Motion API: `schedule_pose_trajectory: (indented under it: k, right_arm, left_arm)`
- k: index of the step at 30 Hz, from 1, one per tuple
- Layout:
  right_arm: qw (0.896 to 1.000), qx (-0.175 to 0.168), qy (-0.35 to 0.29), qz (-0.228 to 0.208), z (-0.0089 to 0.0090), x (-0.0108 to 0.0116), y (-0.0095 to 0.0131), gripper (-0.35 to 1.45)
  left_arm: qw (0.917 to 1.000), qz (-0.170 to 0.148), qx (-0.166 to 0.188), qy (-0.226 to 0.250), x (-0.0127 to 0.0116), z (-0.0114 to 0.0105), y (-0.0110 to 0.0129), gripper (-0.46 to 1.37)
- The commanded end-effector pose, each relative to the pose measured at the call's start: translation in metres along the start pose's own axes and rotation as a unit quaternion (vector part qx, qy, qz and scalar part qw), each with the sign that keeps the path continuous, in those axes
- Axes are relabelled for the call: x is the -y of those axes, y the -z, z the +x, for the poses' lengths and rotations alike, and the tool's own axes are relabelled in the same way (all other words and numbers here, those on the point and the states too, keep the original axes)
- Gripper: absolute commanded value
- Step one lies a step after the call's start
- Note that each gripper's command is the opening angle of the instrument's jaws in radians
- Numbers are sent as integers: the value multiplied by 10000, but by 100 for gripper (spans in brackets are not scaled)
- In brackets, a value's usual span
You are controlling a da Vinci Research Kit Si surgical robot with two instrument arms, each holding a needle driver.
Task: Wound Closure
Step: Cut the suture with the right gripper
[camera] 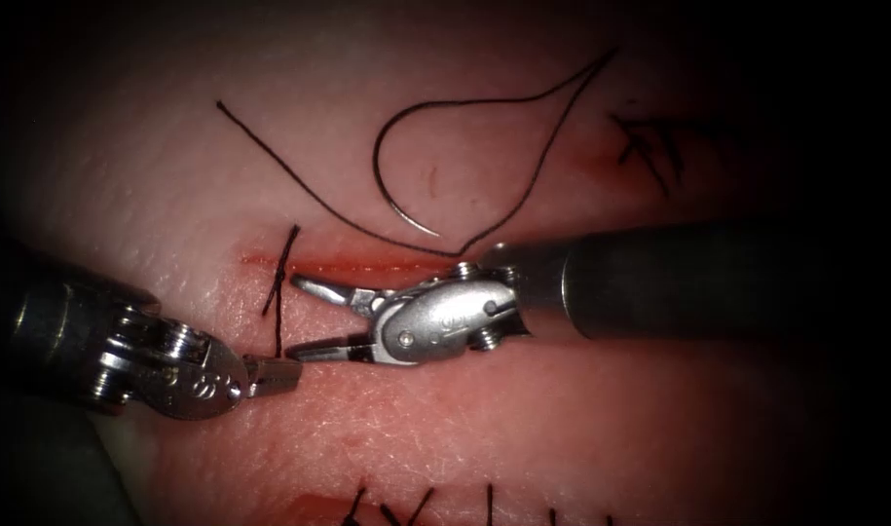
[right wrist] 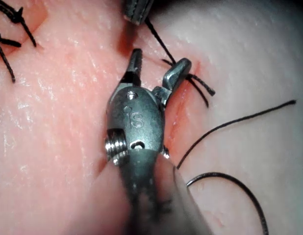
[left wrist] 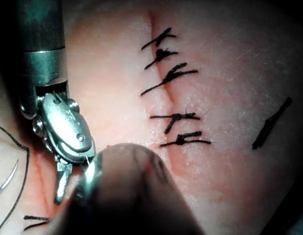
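The curved needle [camera: 394, 206] lies loose on the tissue [camera: 562, 419] beyond the cut [camera: 367, 265], held by neither tool and not in the tissue. Its long thread [camera: 299, 180] loops across the surface there. At the cut's left end a short thread tail [camera: 278, 321] rises from a stitch. My left tool [camera: 275, 375] is shut on that tail's end, which the right wrist view shows running from its jaws [right wrist: 137, 12]. My right tool [camera: 294, 318] is open, both jaws to the right of the tail [right wrist: 164, 46], and holds nothing.
Finished stitches with cut ends [left wrist: 173, 120] line another closed cut. More knots sit at the upper right [camera: 649, 146] and along the bottom edge [camera: 416, 507]. Red fluid tints the tissue around the cut. The right shaft [camera: 659, 282] lies along the cut.
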Motion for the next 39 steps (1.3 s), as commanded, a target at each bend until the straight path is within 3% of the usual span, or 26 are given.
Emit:
schedule_pose_trajectory:
  k: [1, 23, 39]
  right_arm:
    - [10000, 6, 19, 39, -1, 3, -3, 137]
    - [10000, -1, 89, 23, 4, 10, -46, 144]
    - [9999, 22, 120, -18, 0, 6, -58, 143]
  left_arm:
    - [10000, -9, 14, -3, 2, 1, 1, -35]
    - [10000, 18, -23, 44, 4, 5, 0, -35]
    - [10000, 25, -16, 51, 2, 6, 0, -35]
